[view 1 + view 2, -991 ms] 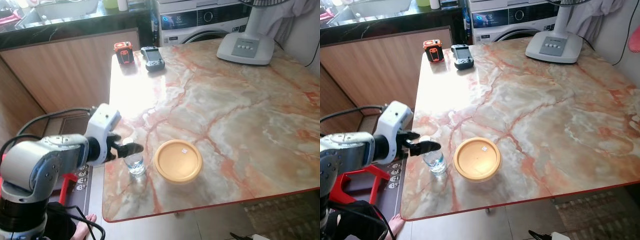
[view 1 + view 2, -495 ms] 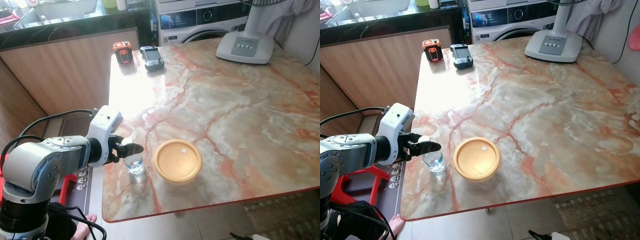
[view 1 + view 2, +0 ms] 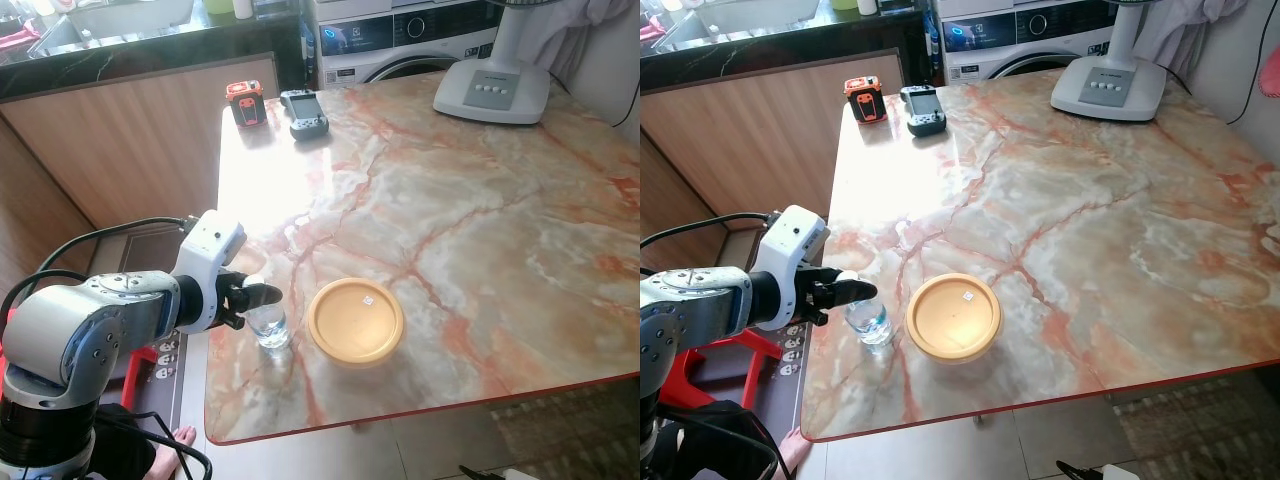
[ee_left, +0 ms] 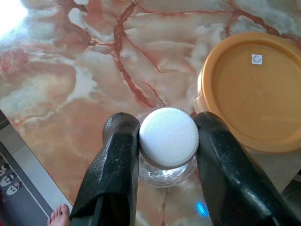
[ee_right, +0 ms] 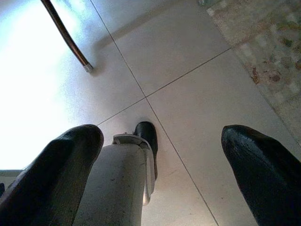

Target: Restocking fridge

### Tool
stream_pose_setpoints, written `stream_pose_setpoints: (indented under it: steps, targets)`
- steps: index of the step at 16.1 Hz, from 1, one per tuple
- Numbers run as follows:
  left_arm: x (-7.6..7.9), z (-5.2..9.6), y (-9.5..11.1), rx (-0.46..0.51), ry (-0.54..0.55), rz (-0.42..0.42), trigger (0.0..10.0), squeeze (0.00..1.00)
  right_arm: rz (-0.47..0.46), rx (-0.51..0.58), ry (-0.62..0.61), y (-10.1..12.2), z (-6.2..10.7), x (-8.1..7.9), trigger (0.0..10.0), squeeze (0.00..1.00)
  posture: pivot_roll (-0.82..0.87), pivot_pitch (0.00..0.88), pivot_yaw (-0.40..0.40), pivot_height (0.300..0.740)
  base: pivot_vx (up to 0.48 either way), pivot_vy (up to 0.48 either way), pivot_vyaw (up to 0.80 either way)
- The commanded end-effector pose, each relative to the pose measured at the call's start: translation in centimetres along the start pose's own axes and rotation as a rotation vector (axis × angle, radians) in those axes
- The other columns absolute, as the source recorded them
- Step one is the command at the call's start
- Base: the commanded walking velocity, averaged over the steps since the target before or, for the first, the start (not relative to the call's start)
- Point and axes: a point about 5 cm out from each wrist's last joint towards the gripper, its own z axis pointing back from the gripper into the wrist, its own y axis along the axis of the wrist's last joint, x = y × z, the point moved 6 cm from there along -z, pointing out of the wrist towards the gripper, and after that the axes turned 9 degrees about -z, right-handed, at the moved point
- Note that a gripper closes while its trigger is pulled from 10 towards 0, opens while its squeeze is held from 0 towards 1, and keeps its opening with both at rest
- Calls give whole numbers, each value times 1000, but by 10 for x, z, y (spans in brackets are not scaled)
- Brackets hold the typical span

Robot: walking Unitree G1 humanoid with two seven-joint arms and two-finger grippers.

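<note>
A small clear water bottle (image 3: 268, 325) with a white cap (image 4: 168, 137) stands upright near the marble table's (image 3: 470, 220) front left corner. My left gripper (image 3: 255, 293) reaches in from the table's left edge. Its two black fingers (image 4: 123, 141) press against either side of the cap, so it is shut on the bottle. Just right of the bottle, close beside it, sits a round container with a yellow lid (image 3: 356, 321). My right gripper (image 5: 162, 136) hangs open over the tiled floor, with nothing between its fingers.
At the table's far left lie a grey game controller (image 3: 303, 113) and an orange-black device (image 3: 246, 104). A fan base (image 3: 492, 92) stands at the far right. A wooden counter (image 3: 130, 130) runs along the left. A grey mat (image 3: 165, 352) and a person's foot (image 3: 180, 437) are on the floor.
My left gripper's fingers have drawn together onto the bottle's cap. The bottle and the yellow-lidded container stay where they were.
</note>
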Motion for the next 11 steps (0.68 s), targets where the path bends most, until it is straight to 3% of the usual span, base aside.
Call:
stream_pose_setpoints:
  steps: [1, 6, 8, 9, 11]
  targets:
    - [2, 2, -1, -6, 3, -22, 0, 0, -23, -17, -9, -8, 1, 1, 10000, 0, 225, 82, 85, 740, 0, 0, 0]
    - [-1, 2, -2, -3, 23, -21, 0, 0, -23, -14, -9, -7, 1, 1, 10000, 0, 227, 81, 84, 740, 0, 0, 0]
    - [-19, 8, -1, -10, 114, -63, 0, 0, -20, -15, -5, -7, 1, 0, 10000, 0, 233, 84, 83, 740, 0, 0, 0]
    - [-44, 17, -3, -32, 222, -74, 0, 0, -17, -16, -1, -7, 1, -1, 10000, 0, 238, 85, 83, 740, 0, 0, 0]
    - [-72, 33, -7, -49, 348, -69, 0, 0, -19, -17, 1, -7, 1, -2, 10000, 0, 238, 84, 84, 740, 0, 0, 0]
